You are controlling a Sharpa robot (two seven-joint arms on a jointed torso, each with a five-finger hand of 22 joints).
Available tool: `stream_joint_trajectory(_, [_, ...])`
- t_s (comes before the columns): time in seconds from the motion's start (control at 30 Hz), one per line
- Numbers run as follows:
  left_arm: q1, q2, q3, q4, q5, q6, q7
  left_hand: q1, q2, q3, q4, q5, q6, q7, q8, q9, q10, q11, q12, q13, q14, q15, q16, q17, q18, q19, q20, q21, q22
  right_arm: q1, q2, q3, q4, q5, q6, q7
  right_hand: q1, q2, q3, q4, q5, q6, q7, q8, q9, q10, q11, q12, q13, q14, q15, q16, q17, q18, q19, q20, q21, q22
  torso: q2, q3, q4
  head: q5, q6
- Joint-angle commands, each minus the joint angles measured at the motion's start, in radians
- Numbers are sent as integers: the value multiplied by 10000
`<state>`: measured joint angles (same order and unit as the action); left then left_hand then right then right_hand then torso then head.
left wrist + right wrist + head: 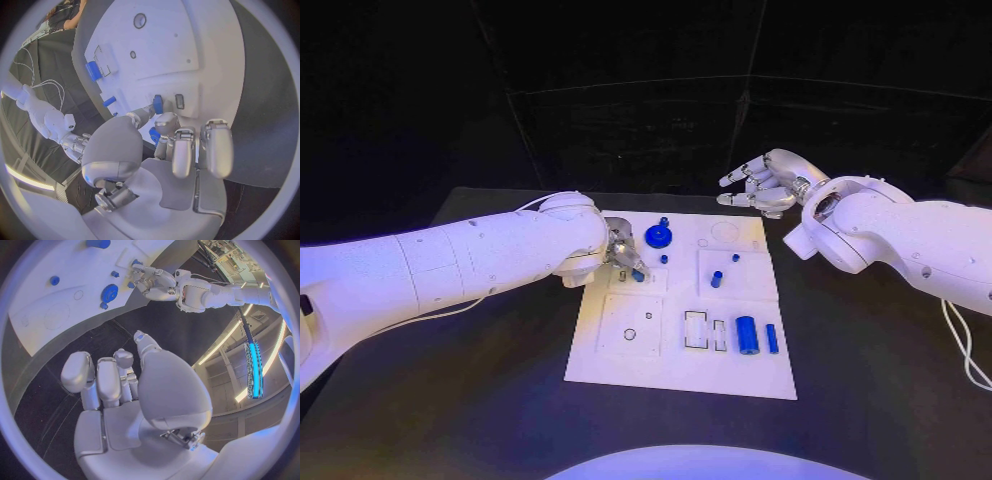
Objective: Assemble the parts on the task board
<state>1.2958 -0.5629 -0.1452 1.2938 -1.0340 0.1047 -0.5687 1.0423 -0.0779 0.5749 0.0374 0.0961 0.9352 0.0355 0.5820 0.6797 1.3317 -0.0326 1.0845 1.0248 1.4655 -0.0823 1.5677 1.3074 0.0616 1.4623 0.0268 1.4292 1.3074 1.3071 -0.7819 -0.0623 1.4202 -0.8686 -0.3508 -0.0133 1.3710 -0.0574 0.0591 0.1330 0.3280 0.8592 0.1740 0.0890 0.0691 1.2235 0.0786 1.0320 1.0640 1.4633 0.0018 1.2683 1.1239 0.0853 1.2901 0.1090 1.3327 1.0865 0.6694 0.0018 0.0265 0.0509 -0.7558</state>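
The white task board (678,372) lies in the middle of the black table. My left hand (620,248) reaches over its far left part and pinches a small blue part (638,273) between thumb and a finger. In the left wrist view that part (157,104) stands on the board (169,45) beside a small slot (179,101). My right hand (764,182) hovers beyond the board's far right corner, fingers apart and holding nothing. A round blue part (658,237) sits just past the left hand; the right wrist view also shows it (110,292).
On the board stand small blue pegs (715,279) (736,257). A blue cylinder (747,334) and a thin blue bar (772,338) lie near its front right, next to rectangular recesses (695,330). A round hole (629,334) marks the front left.
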Motion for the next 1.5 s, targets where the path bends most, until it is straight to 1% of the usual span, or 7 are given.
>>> stream_joint_trajectory(0.03, [-56,58,-38,-12,-44,347,-155,-175,36,-137,62,-38,67,-10,58,32,52,-28,55,19,1053,-101,31,2634,-88,52,-67,23,248,23,14,9,7,20,43,40,-68,-19,-52,1,40,-38,-30,65,7,-82,2,-60,-11,129,-32,-55,-9,159,-70,-19,-33,-16,1,0,-2,-11,-14])
stream_joint_trajectory(0.77, [-53,122,-36,-109,-134,403,-211,-851,-70,-842,587,-55,188,-87,366,231,64,-92,51,-66,1053,-158,31,2634,-98,79,-127,33,304,23,37,9,-8,20,55,53,-115,-27,-121,57,-26,-58,-27,73,6,-126,7,-100,-71,114,-30,-138,-93,179,-119,-18,-103,-126,-1,-8,7,-40,-22])
stream_joint_trajectory(0.93, [-53,76,-31,-127,-140,188,-163,-1489,-440,-1943,1088,-129,182,-83,433,275,55,-85,43,-108,1053,-154,31,2634,-94,69,-128,6,284,23,40,9,-17,20,57,64,-132,-21,-183,101,-149,-84,-23,79,4,-209,12,-192,-181,84,-28,-262,-228,211,-203,-16,-206,-296,0,-17,8,-58,-10])
stream_joint_trajectory(1.07, [-34,-46,-7,-49,-142,-67,-80,-1756,-664,-2982,1537,-489,124,-101,414,270,39,-104,41,-127,1053,-178,31,2634,-87,61,-159,-20,265,23,41,8,-33,20,60,73,-136,-17,-203,117,-169,-99,-20,77,2,-257,14,-248,-239,63,-26,-330,-305,228,-252,-15,-260,-387,-7,-21,7,-72,-2])
stream_joint_trajectory(1.13, [-17,-99,84,-6,-142,-157,-50,-1773,-694,-3255,1677,-496,115,-109,409,272,34,-114,37,-132,1053,-189,31,2634,-86,60,-174,-27,262,23,45,8,-51,20,62,74,-138,-16,-210,123,-174,-105,-18,76,1,-269,16,-262,-253,56,-25,-353,-332,231,-263,-15,-272,-406,-8,-18,13,-96,0])
stream_joint_trajectory(1.37, [73,-250,671,125,-141,-249,-31,-1458,-604,-3955,1999,-495,-78,-62,269,219,-75,-76,-98,-272,1053,-179,31,2634,-62,2,-183,-123,138,22,86,7,-135,20,83,77,-143,-14,-224,134,-181,-115,-16,75,0,-283,18,-273,-267,47,-23,-382,-360,236,-275,-14,-291,-432,-6,-8,5,-112,57])
stream_joint_trajectory(1.5, [192,-364,947,135,-138,-58,-23,-1176,-493,-4359,2171,-492,-190,10,133,129,-215,-2,-255,-433,1053,-127,31,2634,-36,-64,-131,-226,6,21,129,6,-200,38,105,91,-150,-12,-241,148,-187,-126,-14,75,-1,-291,21,-277,-276,42,-22,-404,-377,239,-283,-13,-307,-451,11,-8,-8,-27,119])
